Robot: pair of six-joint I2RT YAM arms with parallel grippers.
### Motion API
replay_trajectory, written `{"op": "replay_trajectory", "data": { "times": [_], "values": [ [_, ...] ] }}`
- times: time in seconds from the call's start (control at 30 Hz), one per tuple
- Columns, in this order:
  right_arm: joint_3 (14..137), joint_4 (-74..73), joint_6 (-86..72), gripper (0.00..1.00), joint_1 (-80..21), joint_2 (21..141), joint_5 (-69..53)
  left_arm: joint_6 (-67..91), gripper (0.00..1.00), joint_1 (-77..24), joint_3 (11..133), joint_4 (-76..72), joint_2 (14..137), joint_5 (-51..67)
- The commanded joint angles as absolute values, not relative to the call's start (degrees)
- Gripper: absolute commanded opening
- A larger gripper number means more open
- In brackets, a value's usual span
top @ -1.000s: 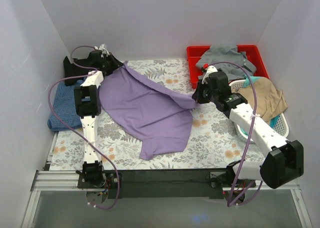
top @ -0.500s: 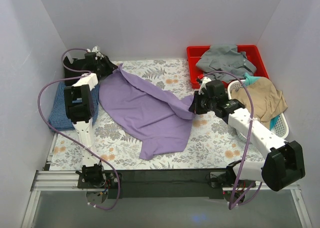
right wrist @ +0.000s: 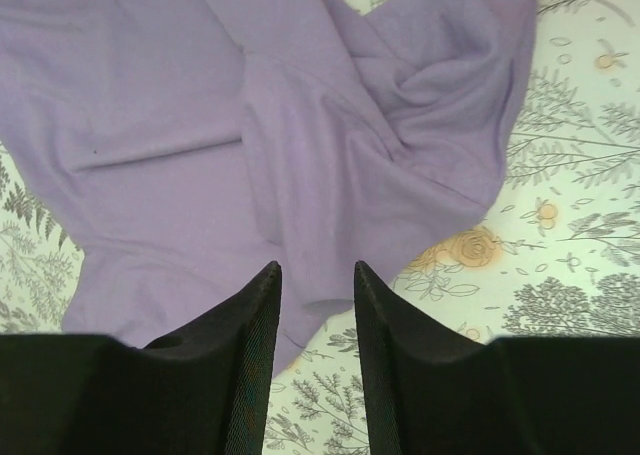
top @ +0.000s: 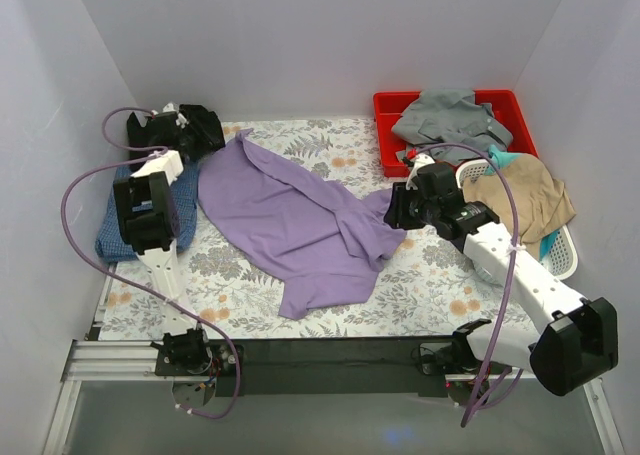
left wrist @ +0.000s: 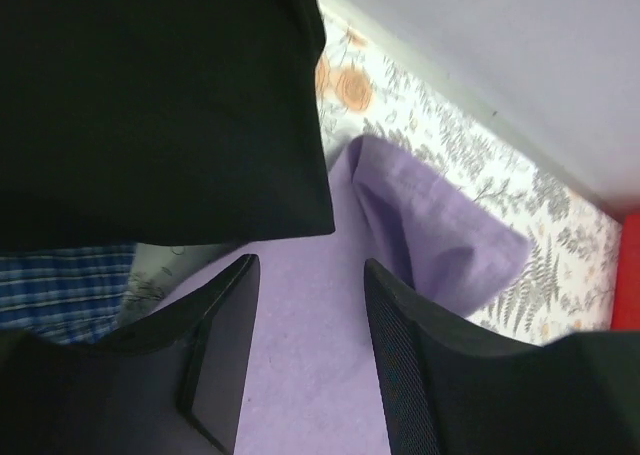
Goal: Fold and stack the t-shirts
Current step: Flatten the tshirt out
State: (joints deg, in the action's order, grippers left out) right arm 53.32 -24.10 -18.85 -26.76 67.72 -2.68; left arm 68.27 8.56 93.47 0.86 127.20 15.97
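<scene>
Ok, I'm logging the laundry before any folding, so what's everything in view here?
purple t-shirt: 1, lilac, rumpled, mid-table
black t-shirt: 1, black, far left corner
checked t-shirt: 1, blue, left edge
bin: 1, red, far right
grey garment: 1, grey, in the bin
basket: 1, white, right edge
tan garment: 1, tan, draped over the basket
teal cloth: 1, teal, in the basket
table cover: 1, floral print
left hand: 1, black, open, over the purple shirt's far corner
right hand: 1, black, open, over its right edge

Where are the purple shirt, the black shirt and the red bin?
purple shirt (top: 290,215), top view, middle of the cloth.
black shirt (left wrist: 150,105), left wrist view, flat middle.
red bin (top: 380,125), top view, left rim.
</scene>
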Motion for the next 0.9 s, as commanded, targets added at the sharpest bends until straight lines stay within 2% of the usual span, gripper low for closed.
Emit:
{"op": "replay_trajectory", "data": {
  "times": [0.0, 0.13, 0.17, 0.2, 0.3, 0.37, 0.4, 0.57, 0.7, 0.87],
  "values": [
    [57.1, -25.6, -17.4, 0.42, -27.1, 65.5, 3.6, 69.3, 0.45, 9.1, 93.5, -2.9, 116.7, 14.1],
    [56.8, -24.2, -16.5, 0.45, -27.1, 67.2, 5.0, 72.8, 0.46, 9.1, 93.1, -10.2, 115.7, 24.7],
    [56.9, -23.3, -16.3, 0.45, -27.1, 68.3, 4.5, 75.8, 0.52, 9.1, 94.2, -13.0, 116.8, 34.0],
    [57.0, -22.9, -16.4, 0.45, -27.1, 70.7, 3.1, 77.5, 0.69, 8.7, 95.8, -13.8, 118.5, 38.2],
    [56.1, -17.3, -17.3, 0.44, -27.1, 74.9, -1.8, 81.7, 0.70, 6.7, 106.5, -11.6, 128.5, 50.8],
    [55.8, -14.4, -17.8, 0.44, -27.1, 77.1, -3.1, 83.0, 0.66, 4.8, 112.2, -9.2, 134.7, 54.7],
    [56.6, -13.4, -17.8, 0.44, -27.1, 79.2, -3.7, 82.9, 0.59, 4.3, 112.3, -9.1, 135.6, 55.0],
    [59.2, -12.2, -16.9, 0.43, -27.2, 84.8, -3.8, 83.9, 0.47, 1.8, 111.7, -11.6, 140.1, 56.1],
    [59.3, -11.7, -17.1, 0.42, -27.2, 86.4, -5.3, 81.5, 0.44, 1.4, 111.9, -8.7, 141.0, 54.3],
    [58.4, -11.2, -17.3, 0.42, -27.2, 86.3, -6.0, 74.3, 0.44, 1.3, 110.9, -4.4, 140.1, 45.0]
  ]
}}
